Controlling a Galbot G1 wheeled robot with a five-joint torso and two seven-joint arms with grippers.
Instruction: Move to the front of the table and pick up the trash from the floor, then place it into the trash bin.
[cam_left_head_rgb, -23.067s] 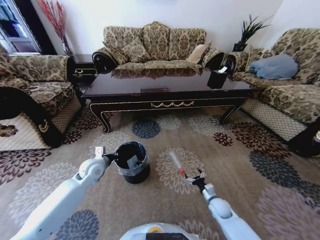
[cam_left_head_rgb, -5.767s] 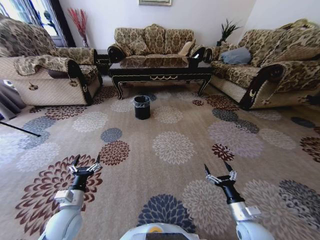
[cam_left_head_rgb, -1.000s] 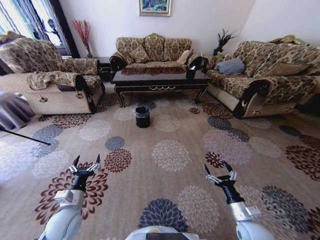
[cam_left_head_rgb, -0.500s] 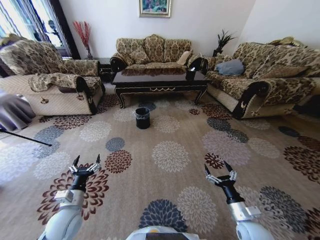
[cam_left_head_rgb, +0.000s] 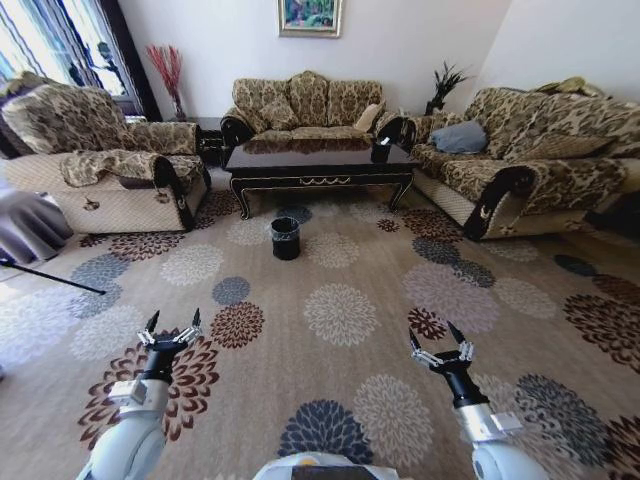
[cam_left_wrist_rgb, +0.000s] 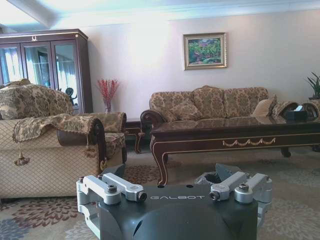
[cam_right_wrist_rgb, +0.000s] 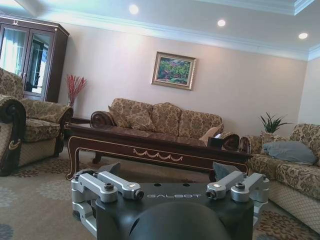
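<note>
The long dark table (cam_left_head_rgb: 318, 160) stands far ahead in front of the back sofa. It is also in the left wrist view (cam_left_wrist_rgb: 235, 134) and the right wrist view (cam_right_wrist_rgb: 150, 142). The small black trash bin (cam_left_head_rgb: 286, 237) stands on the flowered floor (cam_left_head_rgb: 340, 310) just before the table. The trash is out of view. My left gripper (cam_left_head_rgb: 173, 320) hangs low at the near left, open and empty. My right gripper (cam_left_head_rgb: 433, 337) hangs at the near right, also open and empty. Both are far from the bin.
A patterned armchair (cam_left_head_rgb: 100, 170) is on the left, a sofa (cam_left_head_rgb: 305, 100) behind the table and another sofa (cam_left_head_rgb: 530, 160) on the right. A thin black rod (cam_left_head_rgb: 50, 277) and grey cloth (cam_left_head_rgb: 30, 225) lie at the left. A wide stretch of carpet separates me from the bin.
The camera now sits much farther from the table and bin than in the earliest frame. Over the last second the picture has shifted only slightly. Both grippers have risen and turned since the earliest frame, and the left one has opened.
</note>
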